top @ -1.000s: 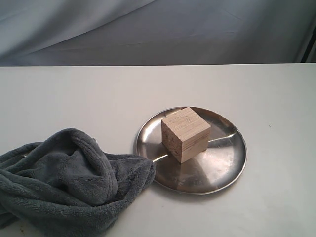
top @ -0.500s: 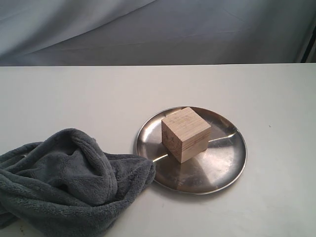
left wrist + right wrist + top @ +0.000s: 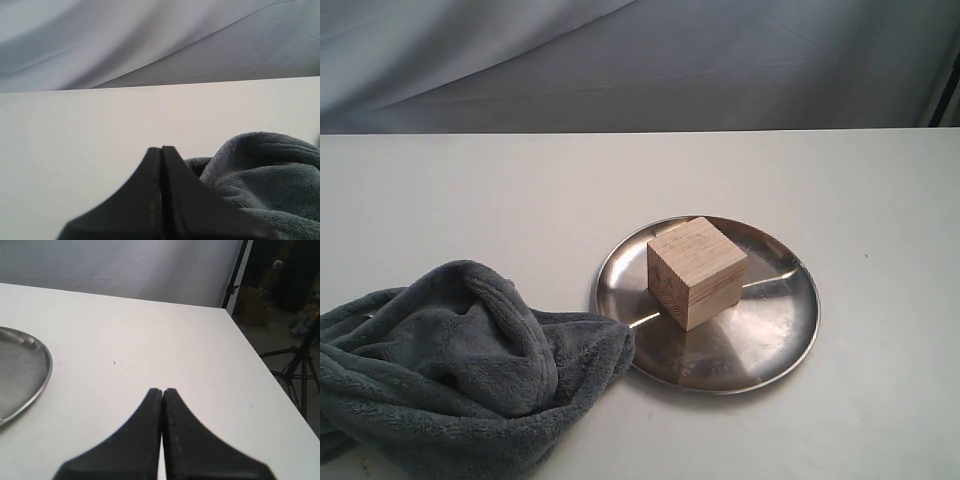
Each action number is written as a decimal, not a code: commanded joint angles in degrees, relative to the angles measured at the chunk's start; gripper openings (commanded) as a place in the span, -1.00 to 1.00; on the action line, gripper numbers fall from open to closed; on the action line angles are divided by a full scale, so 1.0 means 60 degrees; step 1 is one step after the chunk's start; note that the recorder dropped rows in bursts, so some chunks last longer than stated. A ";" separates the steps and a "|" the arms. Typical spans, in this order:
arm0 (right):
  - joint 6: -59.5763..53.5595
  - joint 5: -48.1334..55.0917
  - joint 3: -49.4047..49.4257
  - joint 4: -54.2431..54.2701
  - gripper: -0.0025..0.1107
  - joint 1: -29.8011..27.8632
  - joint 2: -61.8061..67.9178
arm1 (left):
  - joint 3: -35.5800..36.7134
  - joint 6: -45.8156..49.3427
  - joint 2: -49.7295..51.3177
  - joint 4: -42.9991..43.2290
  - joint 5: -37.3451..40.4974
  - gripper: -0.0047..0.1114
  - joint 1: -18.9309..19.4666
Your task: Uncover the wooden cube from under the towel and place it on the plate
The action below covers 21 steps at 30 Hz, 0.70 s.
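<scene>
The wooden cube [image 3: 695, 271] stands uncovered on the round steel plate [image 3: 775, 335], a little left of the plate's middle. The dark grey towel [image 3: 460, 375] lies bunched at the front left, one fold touching the plate's left rim. Neither gripper shows in the exterior view. In the left wrist view my left gripper [image 3: 162, 148] is shut with nothing in it, and the towel [image 3: 265, 172] lies just beside it. My right gripper [image 3: 163, 390] is shut and empty over bare table, with the plate's rim [image 3: 42, 377] off to one side.
A grey cloth backdrop [image 3: 640, 60] hangs behind the white table [image 3: 470, 200]. The table's right edge [image 3: 255, 355] shows in the right wrist view, with a dark stand and floor clutter [image 3: 295, 365] beyond it.
</scene>
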 commanded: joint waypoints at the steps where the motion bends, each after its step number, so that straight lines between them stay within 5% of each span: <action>1: 0.0532 0.0077 0.0035 0.0021 -0.96 -0.0083 -0.0062 | 0.0048 -0.0015 -0.0036 0.0000 -0.0049 -0.92 -0.0047; 21: 0.0207 0.0060 0.0035 0.1255 -0.96 0.0863 -0.0062 | 0.0048 -0.0012 -0.0036 0.0000 -0.0049 -0.92 -0.0047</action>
